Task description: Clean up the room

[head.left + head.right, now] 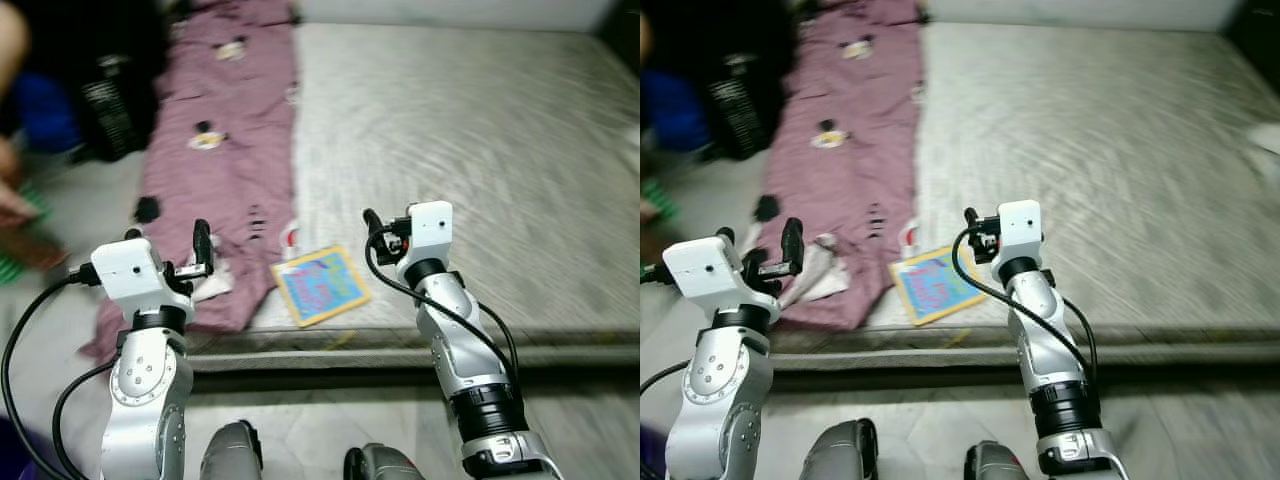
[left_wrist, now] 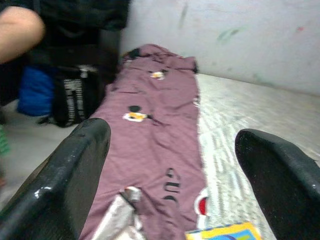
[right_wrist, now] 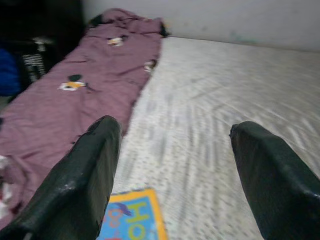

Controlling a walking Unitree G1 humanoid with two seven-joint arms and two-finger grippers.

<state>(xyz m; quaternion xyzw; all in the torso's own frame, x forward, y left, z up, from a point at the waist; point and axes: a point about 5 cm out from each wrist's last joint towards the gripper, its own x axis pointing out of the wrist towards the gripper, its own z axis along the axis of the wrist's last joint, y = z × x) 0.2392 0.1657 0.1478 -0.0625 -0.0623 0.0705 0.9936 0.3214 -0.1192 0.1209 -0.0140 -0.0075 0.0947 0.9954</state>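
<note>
Left eye view: both grippers are held up before a mattress (image 1: 480,130).
Left gripper (image 1: 190,258) and right gripper (image 1: 385,235) are spread wide; a colourful book (image 1: 320,285) lies at the mattress's near edge, beside a purple blanket (image 1: 225,140).

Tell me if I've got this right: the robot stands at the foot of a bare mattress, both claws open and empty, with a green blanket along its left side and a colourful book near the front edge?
Nearly. The blanket is purple with cartoon prints, not green, as the left eye view shows. The rest holds: the left gripper and right gripper are open and empty, and the colourful book lies near the mattress front edge.
</note>
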